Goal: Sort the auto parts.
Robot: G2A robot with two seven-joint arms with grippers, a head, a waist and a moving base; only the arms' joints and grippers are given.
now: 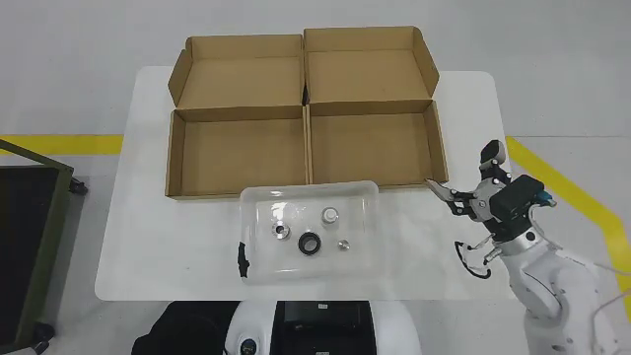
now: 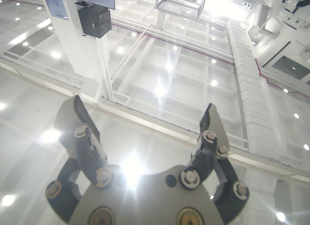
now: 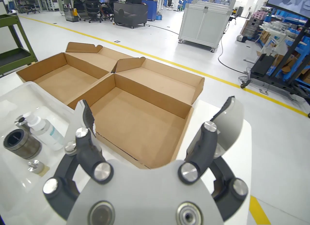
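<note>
A clear plastic tray (image 1: 258, 266) stands at the table's near middle. In it lie a black cylindrical bearing (image 1: 311, 245) (image 3: 21, 142), a small white bottle (image 1: 330, 215) (image 3: 44, 130), a metal sleeve (image 1: 282, 229) (image 3: 19, 121) and a small metal nut (image 1: 343, 246) (image 3: 34, 164). Beyond the tray stand two open cardboard boxes, the left one (image 1: 237, 153) (image 3: 65, 75) and the right one (image 1: 375, 148) (image 3: 140, 119), both with bare floors. My right gripper (image 1: 463, 173) (image 3: 157, 103) hovers open by the right box's near right corner, holding nothing. My left gripper (image 2: 144, 104) points up at the ceiling, open and holding nothing.
The box lids (image 1: 370, 54) lie folded back toward the table's far edge. A green cart (image 1: 30, 247) stands on the floor left of the white table (image 1: 138, 256). Yellow floor lines (image 1: 567, 182) run past the right side. Bare table lies right of the tray.
</note>
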